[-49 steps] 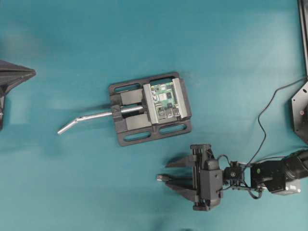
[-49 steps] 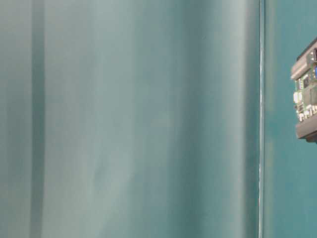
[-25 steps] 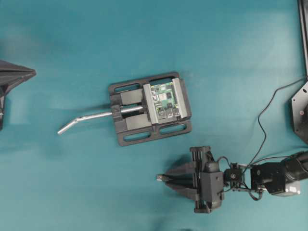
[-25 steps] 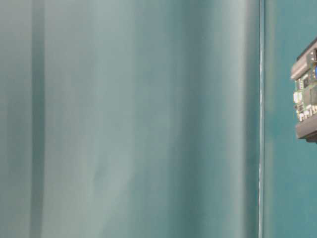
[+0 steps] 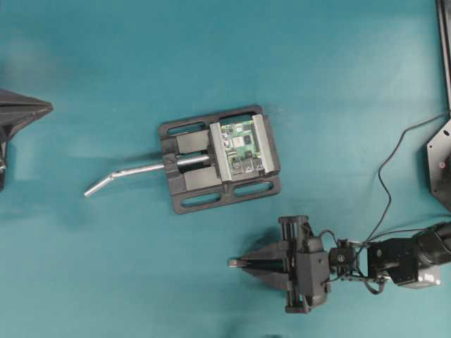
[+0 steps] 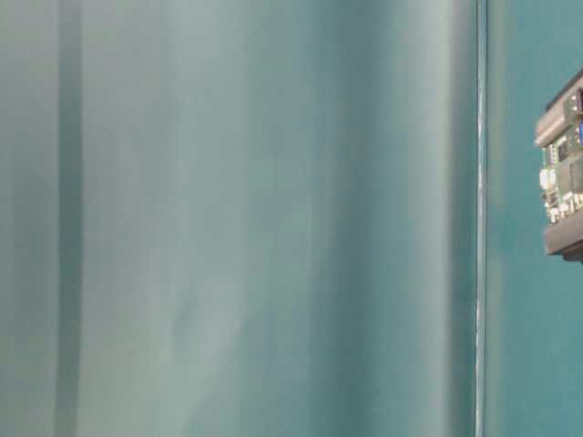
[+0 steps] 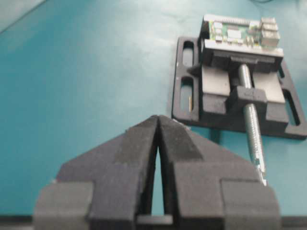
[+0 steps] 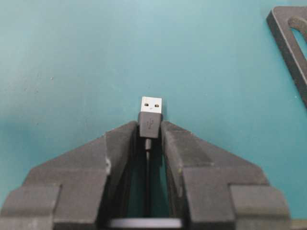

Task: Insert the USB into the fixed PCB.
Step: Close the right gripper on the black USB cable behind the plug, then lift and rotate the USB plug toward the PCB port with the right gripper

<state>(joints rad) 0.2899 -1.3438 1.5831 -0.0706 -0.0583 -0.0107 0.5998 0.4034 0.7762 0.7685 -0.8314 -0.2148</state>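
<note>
USB: clamped between my right fingers, metal tip protruding along their axis. Fixed PCB: in the vise, well apart, diagonally off that axis. Left fingers: shut, empty, farther.

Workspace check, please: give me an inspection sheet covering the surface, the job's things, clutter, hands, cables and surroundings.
Surface: teal table, flat.
Job's things: USB lies on the table, metal tip forward, dark body between the right hand's fingers; green PCB sits clamped in the black vise, ports free.
Clutter: nothing seen.
Hands: right hand closed on the USB body; left hand shut, empty, far left of the overhead view.
Cables: the USB's thin black cable runs back between the right fingers.
Surroundings: table-level view mostly blurred teal; vise with the PCB at right edge.
</note>
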